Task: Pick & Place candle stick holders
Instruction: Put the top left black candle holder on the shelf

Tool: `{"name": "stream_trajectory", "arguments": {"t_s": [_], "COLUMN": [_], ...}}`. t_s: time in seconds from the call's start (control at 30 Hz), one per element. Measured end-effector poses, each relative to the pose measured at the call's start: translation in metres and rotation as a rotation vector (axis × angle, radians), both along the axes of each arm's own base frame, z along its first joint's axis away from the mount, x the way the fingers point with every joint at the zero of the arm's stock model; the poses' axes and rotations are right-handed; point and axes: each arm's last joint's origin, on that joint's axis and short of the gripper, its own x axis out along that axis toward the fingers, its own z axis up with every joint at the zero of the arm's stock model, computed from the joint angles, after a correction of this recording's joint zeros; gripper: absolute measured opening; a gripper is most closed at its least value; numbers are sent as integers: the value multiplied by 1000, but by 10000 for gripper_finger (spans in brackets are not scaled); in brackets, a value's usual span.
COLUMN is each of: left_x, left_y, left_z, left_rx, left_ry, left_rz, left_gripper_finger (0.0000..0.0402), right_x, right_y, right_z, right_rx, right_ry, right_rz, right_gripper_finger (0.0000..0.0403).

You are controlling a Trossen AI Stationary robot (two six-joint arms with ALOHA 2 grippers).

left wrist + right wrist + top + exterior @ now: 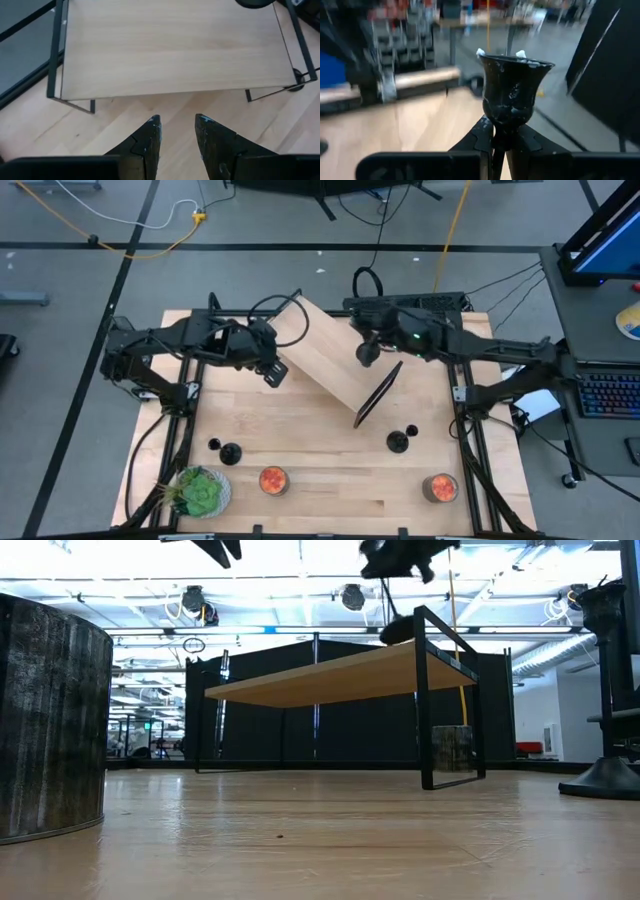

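Currently the right gripper (500, 142), jaws clamped on the thin stem of a candle stick holder (512, 92) above the raised wooden shelf (335, 360) near the table's far edge, risks the holder tipping or slipping when released; left gripper (177, 140) hovers, jaws apart.

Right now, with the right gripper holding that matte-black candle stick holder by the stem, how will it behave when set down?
The matte-black candle stick holder looks rigid and keeps its shape in the right gripper. Its wide cup sits on a thin stem, so it is probably top-heavy and could tip if released tilted. The narrow stem might twist in the grip. The left gripper hangs open.
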Motion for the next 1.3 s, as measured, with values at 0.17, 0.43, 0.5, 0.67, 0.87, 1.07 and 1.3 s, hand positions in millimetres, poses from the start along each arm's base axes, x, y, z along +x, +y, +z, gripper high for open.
{"name": "stream_trajectory", "arguments": {"t_s": [0.17, 0.43, 0.5, 0.67, 0.87, 1.07, 1.3], "left_x": [5, 10, 11, 12, 12, 12, 12], "left_y": [0, 0, 0, 0, 0, 0, 0], "left_z": [0, 3, 4, 5, 5, 5, 5], "left_rx": [0, -3, -3, -5, -13, -16, -20], "left_ry": [-47, -113, -130, -141, -146, -148, -152], "left_rz": [-2, -1, -1, 1, 12, 13, 18], "left_gripper_finger": [127, 127, 127, 127, 127, 127, 127], "right_x": [-23, -41, -45, -48, -46, -40, -40], "right_y": [8, 21, 24, 31, 34, 33, 32], "right_z": [-27, -50, -52, -54, -59, -65, -66], "right_rx": [-10, -20, -21, -47, -57, -59, -69], "right_ry": [-90, -181, -185, -168, -124, -92, -81], "right_rz": [-59, -34, -25, 2, -23, -22, -47], "right_gripper_finger": [20, 20, 20, 21, 21, 23, 26]}}
